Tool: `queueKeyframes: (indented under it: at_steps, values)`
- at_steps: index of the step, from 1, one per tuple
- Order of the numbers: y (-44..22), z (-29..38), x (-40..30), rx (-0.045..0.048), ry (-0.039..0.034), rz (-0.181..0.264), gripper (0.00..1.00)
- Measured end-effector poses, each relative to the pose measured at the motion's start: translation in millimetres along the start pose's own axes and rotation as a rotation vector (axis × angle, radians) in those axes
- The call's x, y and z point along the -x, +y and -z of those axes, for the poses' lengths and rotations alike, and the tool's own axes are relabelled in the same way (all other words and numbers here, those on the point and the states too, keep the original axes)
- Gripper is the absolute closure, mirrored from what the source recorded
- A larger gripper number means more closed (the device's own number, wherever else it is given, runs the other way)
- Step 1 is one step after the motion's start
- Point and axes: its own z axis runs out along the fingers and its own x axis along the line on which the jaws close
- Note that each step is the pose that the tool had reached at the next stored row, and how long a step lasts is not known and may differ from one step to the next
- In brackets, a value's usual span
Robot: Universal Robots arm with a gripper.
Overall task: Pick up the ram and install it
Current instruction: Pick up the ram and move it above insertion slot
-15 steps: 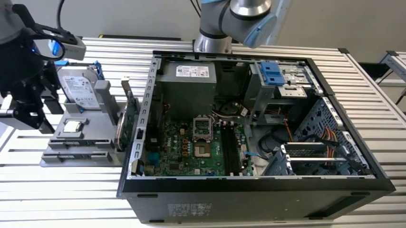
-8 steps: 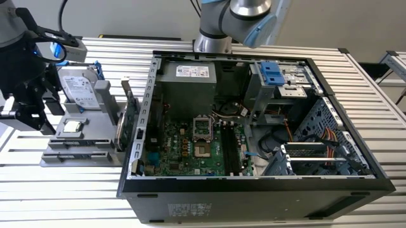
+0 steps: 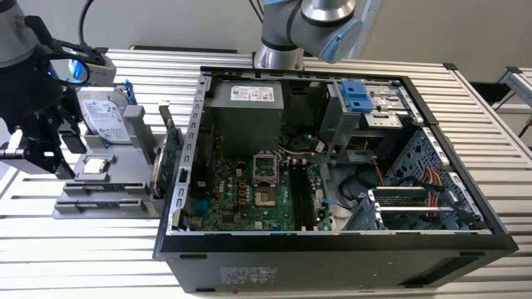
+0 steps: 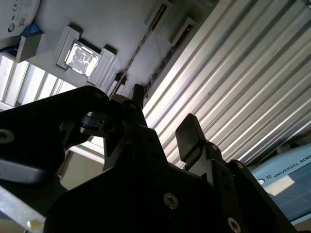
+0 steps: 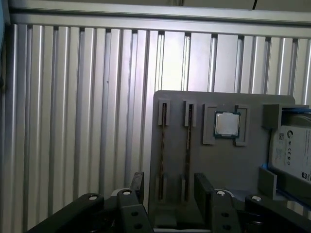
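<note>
Black at the gripper, hovers pointing straight down over the grey holder with jaws spread wide, clasping nothing, near two ram sticks.

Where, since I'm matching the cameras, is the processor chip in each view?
Exterior view: chip on the grey holder, at the exterior view's left.
Second wrist view: chip in its holder pocket.
First wrist view: chip in the same pocket.
Shared landmark: hard drive beside it.
</note>
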Motion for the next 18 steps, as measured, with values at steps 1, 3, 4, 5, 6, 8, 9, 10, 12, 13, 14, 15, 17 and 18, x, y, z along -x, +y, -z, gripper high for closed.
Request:
queueKeyframes:
  at_steps: [1, 3, 4, 5, 6, 8, 9, 10, 12, 13, 14, 15, 17, 18]
  values:
    - [-0.2, -0.6, 0.0, 0.0000, 0.0000, 0.000, 0.00]
    - [-0.4, -1.8, 0.0, 0.0001, 0.0000, 0.000, 0.00]
    - [-0.5, -2.4, 0.0, 0.0001, 0.0000, 0.000, 0.00]
    - [-0.6, -2.9, 0.0, 0.0001, 0.0001, 0.000, 0.00]
    - [-0.7, -3.4, 0.0, 0.0001, 0.0001, 0.000, 0.00]
    - [-0.9, -4.5, 0.1, 0.0001, 0.0001, 0.000, 0.00]
    - [-1.0, -5.0, 0.1, 0.0001, 0.0001, 0.000, 0.00]
    - [-1.0, -5.5, 0.1, 0.0001, 0.0001, 0.000, 0.00]
    - [-1.2, -6.8, 0.1, 0.0000, 0.0000, 0.000, 0.00]
    - [-1.2, -7.5, 0.1, 0.0000, 0.0000, 0.000, 0.00]
    - [-1.3, -8.1, 0.1, 0.0000, 0.0000, 0.000, 0.00]
    - [-1.3, -8.8, 0.2, 0.0000, 0.0000, 0.000, 0.00]
    - [-1.4, -10.0, 0.2, 0.0002, 0.0002, -0.001, 0.00]
    - [-1.4, -10.7, 0.2, 0.0002, 0.0000, -0.004, 0.00]
